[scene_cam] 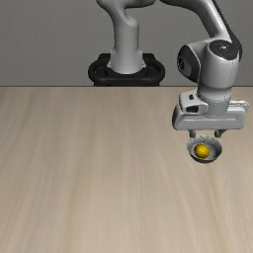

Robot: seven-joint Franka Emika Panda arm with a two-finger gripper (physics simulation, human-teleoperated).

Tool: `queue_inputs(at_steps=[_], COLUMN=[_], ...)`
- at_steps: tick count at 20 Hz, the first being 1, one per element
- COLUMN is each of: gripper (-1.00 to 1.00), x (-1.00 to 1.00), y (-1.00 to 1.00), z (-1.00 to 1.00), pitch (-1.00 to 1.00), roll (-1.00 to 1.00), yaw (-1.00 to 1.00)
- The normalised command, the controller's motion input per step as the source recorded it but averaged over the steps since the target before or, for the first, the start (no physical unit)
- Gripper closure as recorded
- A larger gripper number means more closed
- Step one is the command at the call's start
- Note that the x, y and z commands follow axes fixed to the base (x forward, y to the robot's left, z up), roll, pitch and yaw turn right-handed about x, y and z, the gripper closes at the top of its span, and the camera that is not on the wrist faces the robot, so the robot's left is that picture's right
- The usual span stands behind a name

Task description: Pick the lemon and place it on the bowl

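The pale wood-grain worktop (89,188) runs bare across the foreground. Farther back, toward the exterior view's right, a small grey bowl (192,154) stands on it. The lemon (203,151) lies inside the bowl, a yellow spot against the darker inside, resting low within the rim.

Directly above the bowl hangs the claw (207,138), pointing straight down. Its two dark fingers (195,134) stand apart, one to each side over the bowl's rim. The lemon sits just beneath the gap between them; neither finger appears to touch the fruit, so the claw grips nothing. The claw's broad grey housing spreads wider than the bowl and leaves its far edge in view.

Behind and above, the arm's (210,59) white wrist with its black joint rises from the claw, then bends back toward the exterior view's left. The black base (126,71) stands at the far edge of the worktop. A plain grey wall (49,40) closes the scene behind.
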Motion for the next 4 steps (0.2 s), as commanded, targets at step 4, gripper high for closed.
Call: queue_inputs(at_steps=[4], gripper=[-1.00], x=[0.00], y=[0.00], z=[0.00], pitch=[0.00], roll=[0.00], yaw=[0.00])
